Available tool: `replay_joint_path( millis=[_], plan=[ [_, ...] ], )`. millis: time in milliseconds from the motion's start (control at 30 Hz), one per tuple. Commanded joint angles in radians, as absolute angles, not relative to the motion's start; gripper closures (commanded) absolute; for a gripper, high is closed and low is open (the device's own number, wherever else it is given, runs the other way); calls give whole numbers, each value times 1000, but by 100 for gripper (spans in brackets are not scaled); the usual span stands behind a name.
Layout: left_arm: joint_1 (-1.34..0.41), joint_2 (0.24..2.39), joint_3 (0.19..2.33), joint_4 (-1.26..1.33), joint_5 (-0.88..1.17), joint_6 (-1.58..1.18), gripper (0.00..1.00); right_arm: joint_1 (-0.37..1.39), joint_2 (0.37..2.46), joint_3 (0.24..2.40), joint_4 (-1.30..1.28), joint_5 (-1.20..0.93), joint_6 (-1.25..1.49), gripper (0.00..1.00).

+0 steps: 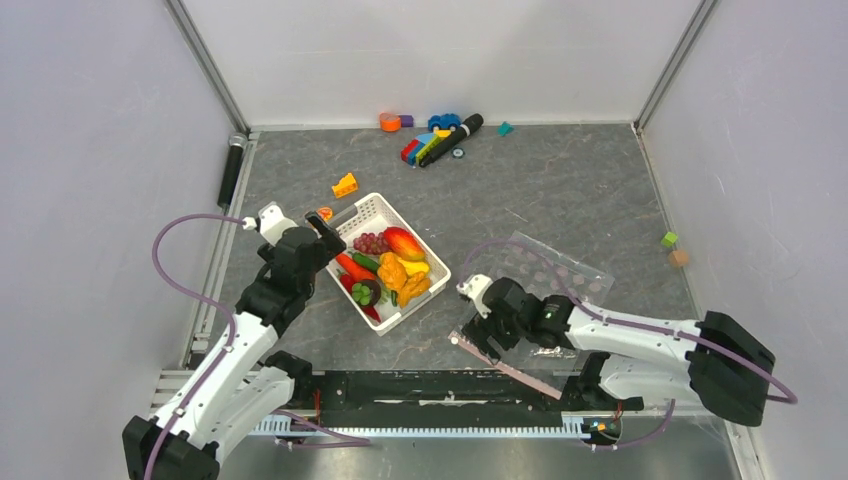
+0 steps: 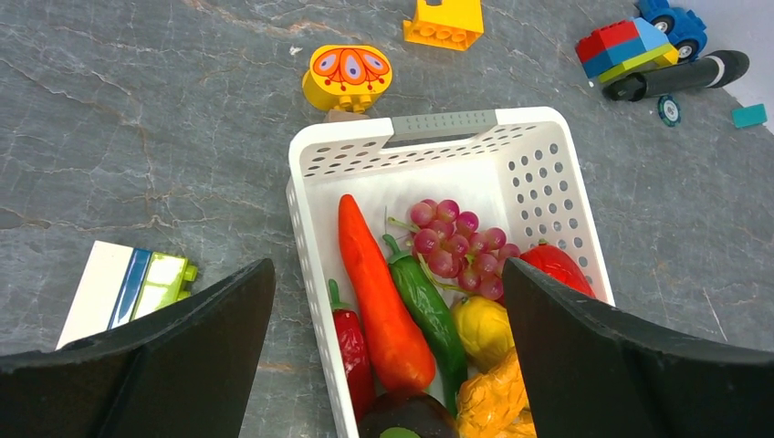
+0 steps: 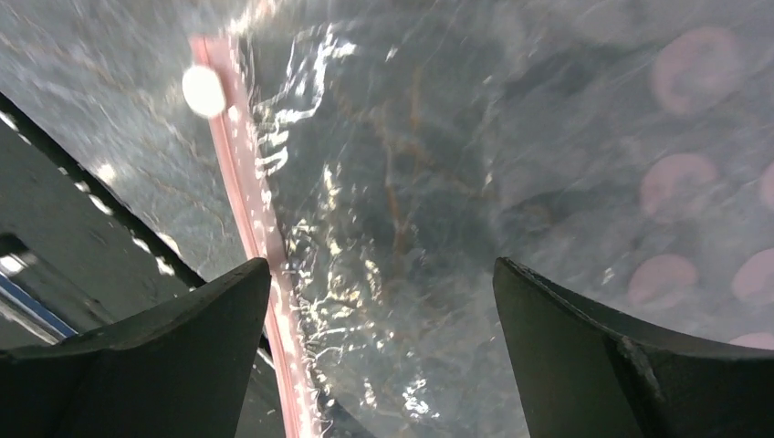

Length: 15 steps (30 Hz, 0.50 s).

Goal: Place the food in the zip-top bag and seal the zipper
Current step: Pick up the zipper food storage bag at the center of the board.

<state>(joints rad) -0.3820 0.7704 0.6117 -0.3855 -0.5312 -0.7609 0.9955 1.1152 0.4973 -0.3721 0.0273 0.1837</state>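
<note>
The food lies in a white slotted basket (image 2: 438, 126), seen mid-left in the top view (image 1: 372, 205): purple grapes (image 2: 456, 246), a long orange chilli (image 2: 379, 292), a green chilli (image 2: 424, 306), a red chilli (image 2: 351, 351), a yellow fruit (image 2: 484, 328) and a red mango (image 2: 557, 265). My left gripper (image 2: 388, 365) is open and empty above the basket's left edge. The clear zip-top bag (image 1: 560, 275) with pink dots lies flat right of the basket. My right gripper (image 3: 383, 356) is open just over the bag near its pink zipper (image 3: 260, 237), at the bag's near edge (image 1: 485, 322).
Toy blocks and a car (image 1: 435, 140) lie at the back wall. A yellow block (image 1: 345, 185) and a patterned yellow block (image 2: 347, 75) sit beyond the basket. A white-green block (image 2: 128, 287) lies left of it. Two small cubes (image 1: 672, 248) are at the right.
</note>
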Motion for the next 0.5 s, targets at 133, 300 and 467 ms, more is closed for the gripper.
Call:
replay_joint_path(
  millis=[133,300,467],
  plan=[
    [-383,797,614,-331,-575,-728,0,1127,1202,533,-387,119,215,2],
    [-383,813,611,-330,-577,-729,0,1126,1268,529,-357,202,251,2],
    [-383,816,623,-332,-577,-724,0,1084,1291,518,-322,217,285,18]
  ],
)
